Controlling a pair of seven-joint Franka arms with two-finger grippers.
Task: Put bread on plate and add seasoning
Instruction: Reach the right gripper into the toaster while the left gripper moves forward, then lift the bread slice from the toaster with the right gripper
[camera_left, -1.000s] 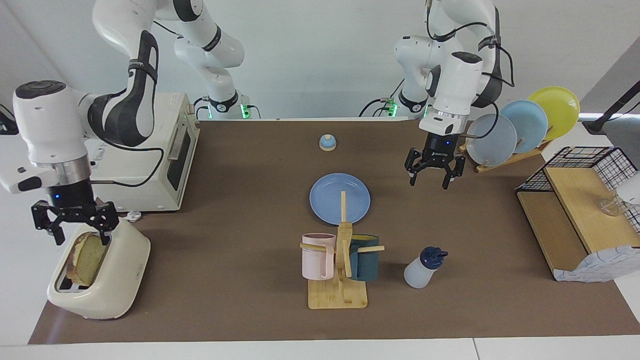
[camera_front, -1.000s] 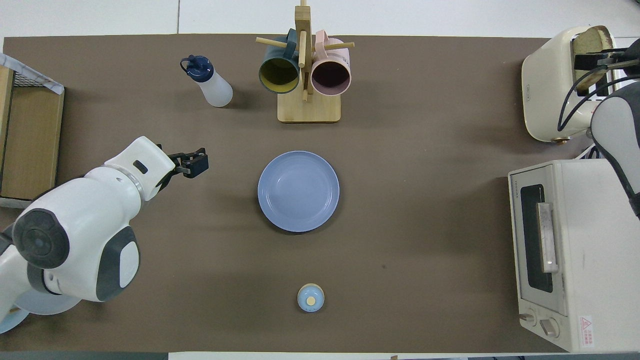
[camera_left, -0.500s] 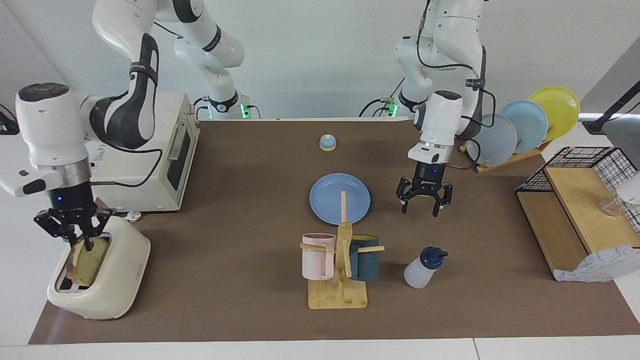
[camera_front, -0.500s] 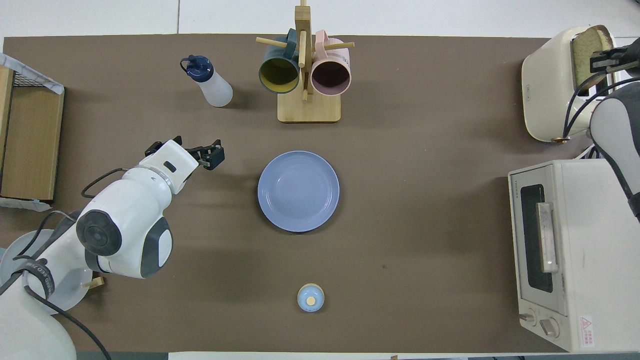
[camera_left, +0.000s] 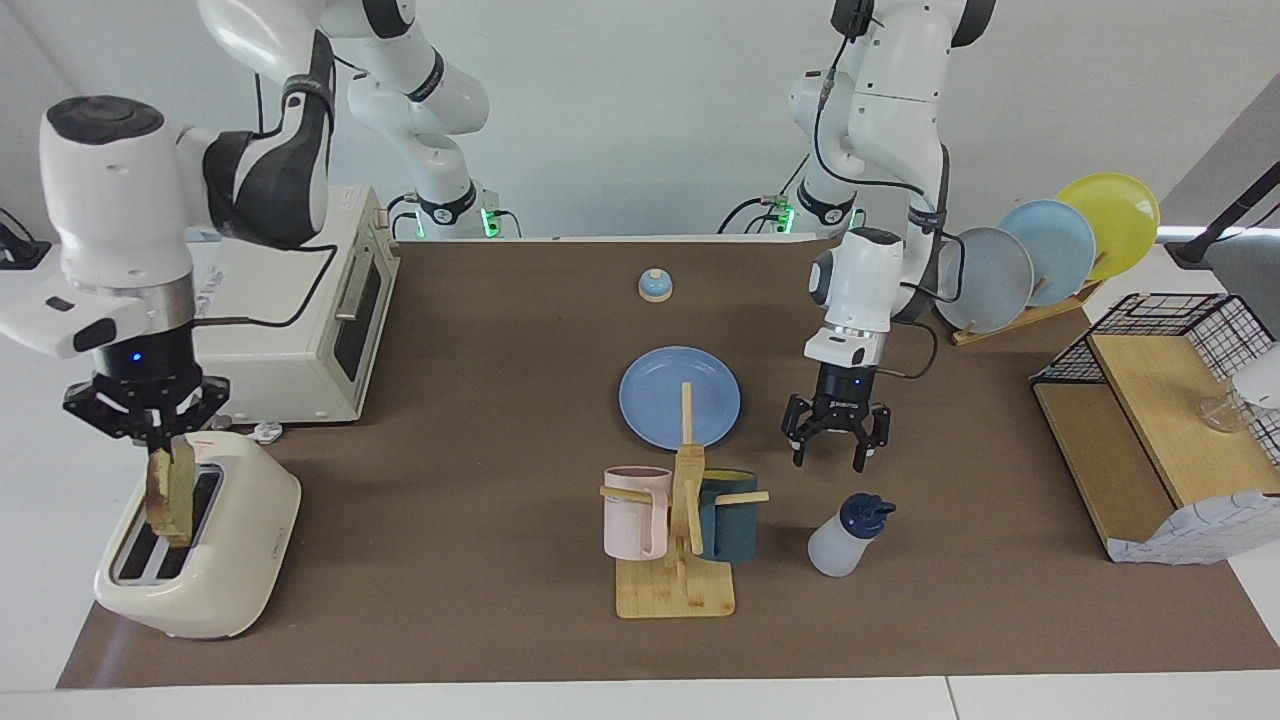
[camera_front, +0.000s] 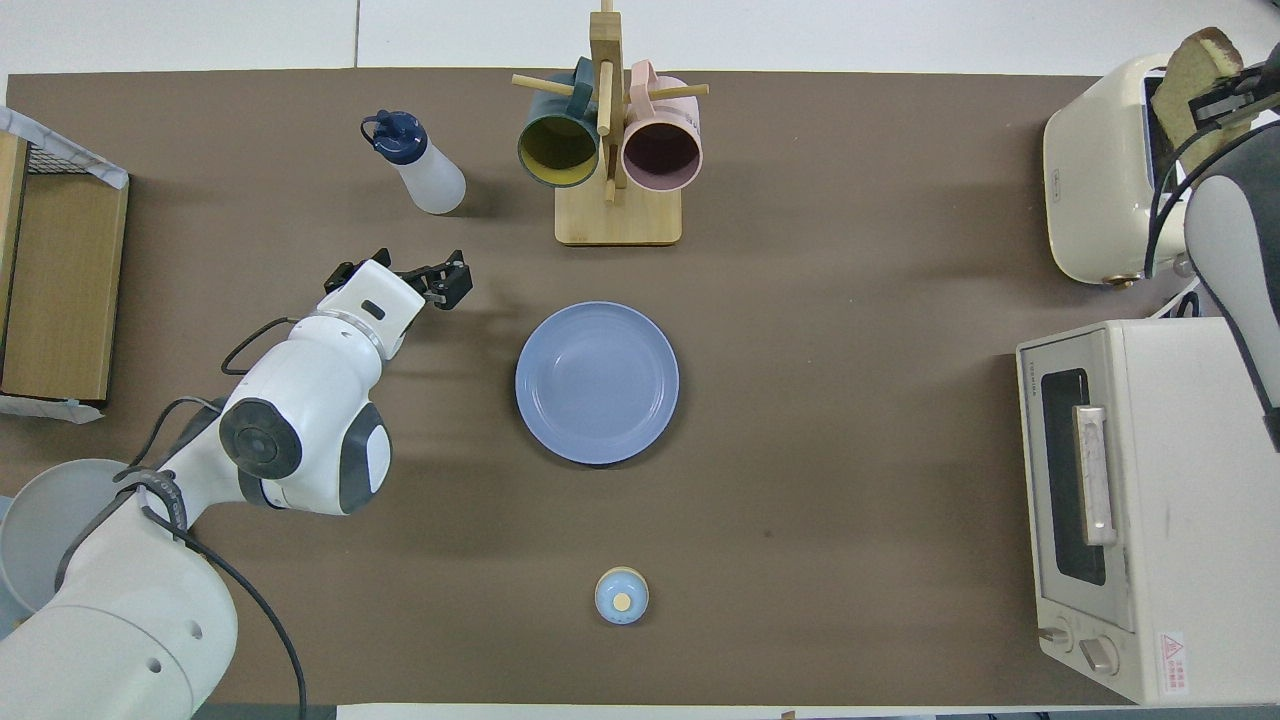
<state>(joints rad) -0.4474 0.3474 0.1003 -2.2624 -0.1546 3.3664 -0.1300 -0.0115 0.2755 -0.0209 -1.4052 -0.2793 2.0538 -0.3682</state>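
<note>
Brown tabletop (camera_left: 480, 480), white wall (camera_left: 640, 100), toaster (camera_left: 215, 560) at edge

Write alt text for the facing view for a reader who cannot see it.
The right end effector is shut on the bread, lifted partly out of the cream toaster. The left end effector hangs open above the table between the blue plate and the seasoning bottle. A wooden mug rack stands beside the bottle.

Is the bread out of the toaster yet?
Mostly out: the bread hangs from the shut right claw, lifted above the toaster, its lower edge level with the slot.
</note>
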